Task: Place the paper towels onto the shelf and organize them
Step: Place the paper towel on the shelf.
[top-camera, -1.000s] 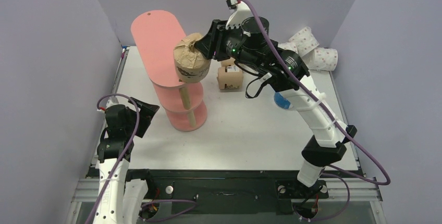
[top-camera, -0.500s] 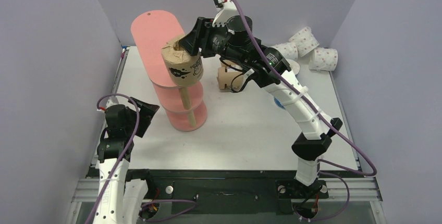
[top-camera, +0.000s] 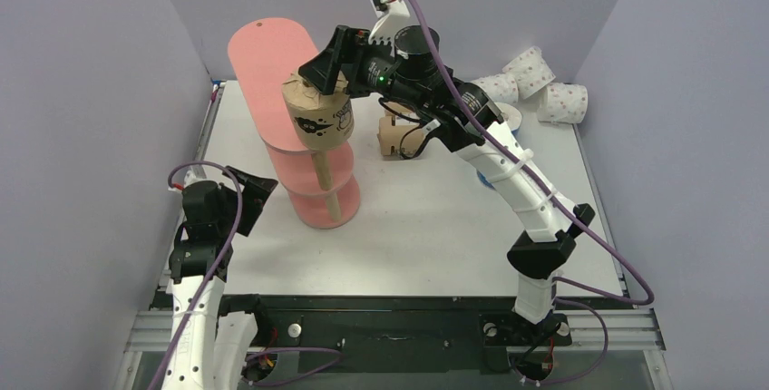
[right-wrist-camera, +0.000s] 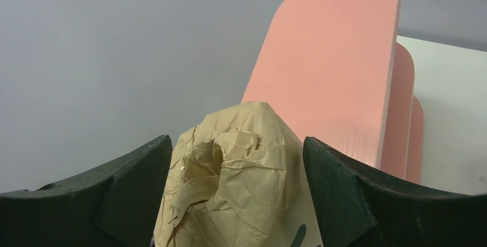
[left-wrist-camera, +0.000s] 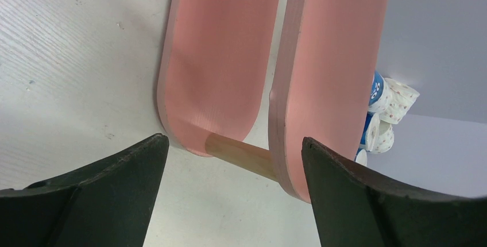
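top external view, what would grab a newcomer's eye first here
The tall salmon-pink shelf, left of centre, stands out, with a brown paper towel roll upright at the near end of its top board. The right gripper sits over that roll, its jaws open on either side of it. White pink-dotted rolls lie in the far right corner.

counting one pink shelf (top-camera: 267, 63) of three boards, one brown roll (top-camera: 322, 122) between the right jaws, at least one brown cardboard box back behind them, three pink-dotted white rolls (top-camera: 562, 102) farther behind, and blue rolls (left-wrist-camera: 374, 86), seemingly three, far beyond the left jaws.
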You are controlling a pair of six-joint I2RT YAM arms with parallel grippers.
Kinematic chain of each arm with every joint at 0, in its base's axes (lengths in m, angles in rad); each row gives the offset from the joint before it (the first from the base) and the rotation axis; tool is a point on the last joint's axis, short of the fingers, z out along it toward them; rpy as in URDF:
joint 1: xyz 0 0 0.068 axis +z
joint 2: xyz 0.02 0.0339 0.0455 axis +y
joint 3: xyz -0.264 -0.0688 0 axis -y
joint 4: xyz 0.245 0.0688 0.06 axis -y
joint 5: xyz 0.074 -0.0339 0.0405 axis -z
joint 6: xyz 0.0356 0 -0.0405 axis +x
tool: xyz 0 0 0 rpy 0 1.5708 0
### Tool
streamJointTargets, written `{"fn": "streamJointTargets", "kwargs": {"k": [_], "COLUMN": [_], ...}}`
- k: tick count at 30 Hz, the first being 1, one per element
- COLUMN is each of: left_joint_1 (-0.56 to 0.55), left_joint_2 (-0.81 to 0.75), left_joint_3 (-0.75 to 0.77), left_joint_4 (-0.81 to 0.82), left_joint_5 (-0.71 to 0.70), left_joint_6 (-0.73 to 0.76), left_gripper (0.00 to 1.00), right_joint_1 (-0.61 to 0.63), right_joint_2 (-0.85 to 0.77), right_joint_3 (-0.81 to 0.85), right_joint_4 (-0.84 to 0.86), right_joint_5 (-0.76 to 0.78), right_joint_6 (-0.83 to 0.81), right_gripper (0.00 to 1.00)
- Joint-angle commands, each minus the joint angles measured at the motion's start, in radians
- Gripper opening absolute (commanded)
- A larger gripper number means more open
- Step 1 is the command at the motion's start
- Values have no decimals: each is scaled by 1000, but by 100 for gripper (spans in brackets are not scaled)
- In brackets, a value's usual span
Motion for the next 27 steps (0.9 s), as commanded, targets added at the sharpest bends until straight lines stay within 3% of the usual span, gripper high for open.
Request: {"fn": "streamJointTargets", "kwargs": {"k": [1, 8, 13, 18, 27], "left_joint_1": [3, 2, 3, 2, 3], "left_joint_2": [3, 6, 15, 18, 8], "left_joint_3": [9, 9, -1, -12, -42], "left_joint_4": [60, 88, 113, 129, 175], "left_joint_5": [34, 74, 110, 123, 170], "left_joint_6": [-5, 3, 2, 2, 7], "left_gripper": [85, 88, 89, 89, 90], "right_joint_1": [-12, -17, -11, 1, 7], "right_joint_2": [-82, -195, -311, -455, -493], "right_joint_3": [-28, -136, -303, -600, -769], "right_joint_4": [67, 62, 76, 215, 353], "right_joint_5": [-21, 6, 19, 59, -25], "right_joint_6": [-4, -135, -255, -352, -393], "right_gripper": [81, 82, 81, 80, 81]}}
